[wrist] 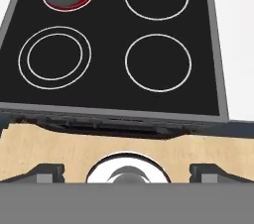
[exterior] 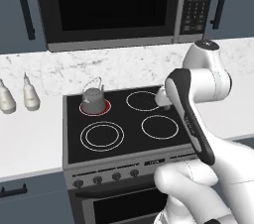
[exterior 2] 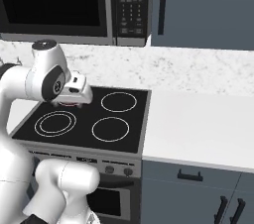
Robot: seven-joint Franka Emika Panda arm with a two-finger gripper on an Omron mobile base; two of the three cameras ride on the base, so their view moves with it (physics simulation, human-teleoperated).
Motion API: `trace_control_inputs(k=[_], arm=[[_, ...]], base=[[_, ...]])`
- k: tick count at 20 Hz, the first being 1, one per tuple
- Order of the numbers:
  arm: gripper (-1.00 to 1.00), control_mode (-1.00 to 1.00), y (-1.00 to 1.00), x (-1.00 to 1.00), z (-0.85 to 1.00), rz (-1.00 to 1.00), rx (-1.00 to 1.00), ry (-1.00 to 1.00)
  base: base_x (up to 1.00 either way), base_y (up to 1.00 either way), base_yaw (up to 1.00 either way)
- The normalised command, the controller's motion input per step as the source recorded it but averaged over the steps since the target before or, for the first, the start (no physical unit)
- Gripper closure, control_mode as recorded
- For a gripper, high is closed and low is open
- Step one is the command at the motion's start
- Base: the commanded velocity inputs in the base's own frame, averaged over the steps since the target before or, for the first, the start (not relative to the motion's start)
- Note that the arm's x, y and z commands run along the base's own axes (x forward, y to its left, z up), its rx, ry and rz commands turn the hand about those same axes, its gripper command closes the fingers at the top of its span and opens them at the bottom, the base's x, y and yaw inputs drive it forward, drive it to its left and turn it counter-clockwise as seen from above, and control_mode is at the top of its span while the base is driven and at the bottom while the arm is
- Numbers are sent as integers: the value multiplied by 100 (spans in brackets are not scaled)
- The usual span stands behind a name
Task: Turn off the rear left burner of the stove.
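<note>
Left base view: the rear left burner (exterior: 94, 108) glows red at the back-left corner of the stove (exterior: 124, 141), with a grey kettle (exterior: 93, 98) sitting on it. The other three rings are plain white outlines: the double ring front-left (exterior: 102, 135), single rings rear-right and front-right. The knobs (exterior: 106, 178) sit in a row on the grey steel front panel, on both the left and right halves, below the glass.

The arm is folded high over the cooktop's right side, and the tool (exterior: 162, 97) hangs high in front of the stove's front edge, well apart from the knob row. In the hand view the two dark tips (wrist: 49, 173) sit far apart at the bottom corners, so the fingers are spread with nothing between them. The camera looks down over the glass and the stove's front edge to the wood floor (wrist: 30, 146).

My read: nothing is done yet; the burner is on and no knob has been touched.

Risks:
- Wrong knob. Four look identical, and I can't tell from here which maps to rear-left. A bad pick leaves the burner red.
- The arm has to drop and reach across the front; a low swing over the glass could clip the kettle.
- The knobs are small, so an off-centre grip will likely slip instead of turning.
- The forearm blocks part of the left base view, but the rear-left ring's glow is still plain to see there.
</note>
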Motion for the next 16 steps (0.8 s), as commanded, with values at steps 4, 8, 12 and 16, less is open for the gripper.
trace_control_inputs(k=[4, 8, 12, 16], arm=[[-100, -100, 35, -50, -10, 1, -12, -16], [-100, -100, 100, -65, -55, 15, -37, -29], [-100, -100, 100, -57, -83, 19, -37, -15], [-100, -100, 100, -55, -89, 20, -30, -9]], base=[[0, 0, 0], [0, 0, 0], [0, 0, 0], [0, 0, 0]])
